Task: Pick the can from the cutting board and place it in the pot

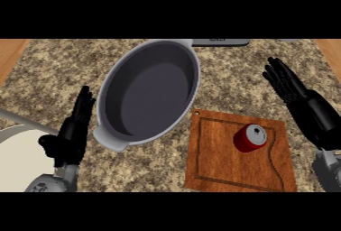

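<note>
While our right hand (293,88) reaches over the counter (60,67) beyond the cutting board (220,167), its fingers lie straight and slightly spread, holding nothing. Our left hand (70,135) rests left of the pot (149,90), fingers straight and together, empty. The red can (251,137) stands on the board.

A speckled granite counter (53,67) in brown, tan and black fills nearly the whole view. Bands of light wood (10,56) border it at the top left and top right corners. At the lower left lies a pale cream basin (20,155) with a thin grey rim, running off the edge. A dark grey flat object (223,42) sits at the counter's far side, cut off at the top. Light is even, with soft shadows
</note>
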